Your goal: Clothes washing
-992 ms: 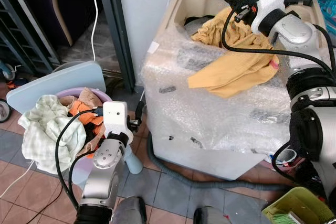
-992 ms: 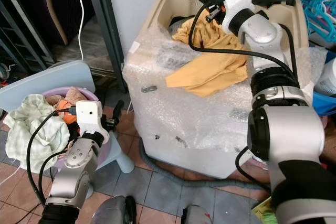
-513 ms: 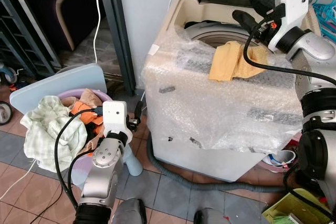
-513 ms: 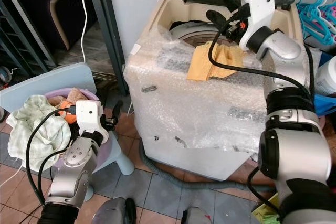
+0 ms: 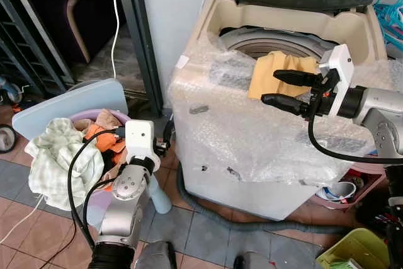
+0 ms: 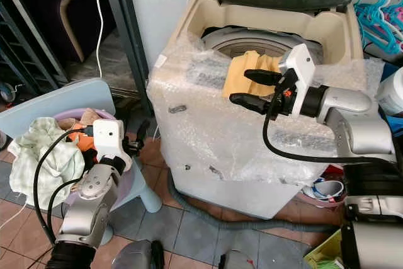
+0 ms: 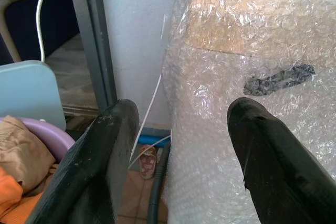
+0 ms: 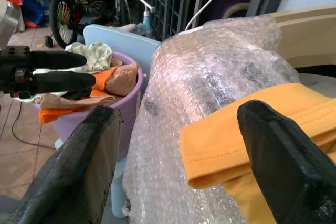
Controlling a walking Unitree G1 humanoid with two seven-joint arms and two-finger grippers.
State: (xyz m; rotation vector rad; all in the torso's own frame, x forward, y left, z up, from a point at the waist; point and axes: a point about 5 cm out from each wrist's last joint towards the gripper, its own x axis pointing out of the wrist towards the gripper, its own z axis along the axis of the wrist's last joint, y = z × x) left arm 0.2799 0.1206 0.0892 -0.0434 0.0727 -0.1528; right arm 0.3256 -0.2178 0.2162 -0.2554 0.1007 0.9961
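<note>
Left eye view has the left gripper [image 5: 165, 138] low beside the purple laundry basket [image 5: 88, 201], fingers apart and empty, while farther right the right gripper [image 5: 284, 89] hovers spread wide over the bubble-wrapped washing machine [image 5: 252, 137], whose rim carries the yellow cloth [image 5: 276, 74].

Lighting: even, soft daylight; head views bright and sharp, no motion blur. Glare: scattered highlights on the bubble wrap [image 5: 252, 124] over the washer [image 5: 289, 17]. Shadows: soft, short, under the washer and basket [image 5: 94, 200]; the doorway [image 5: 56, 11] behind falls dark. Wrist views: near fingers [image 7: 100, 166] large, black, slightly soft; backgrounds clear. Right wrist view: fingers [image 8: 283, 161] soft, the far yard bright, mildly washed out.
</note>
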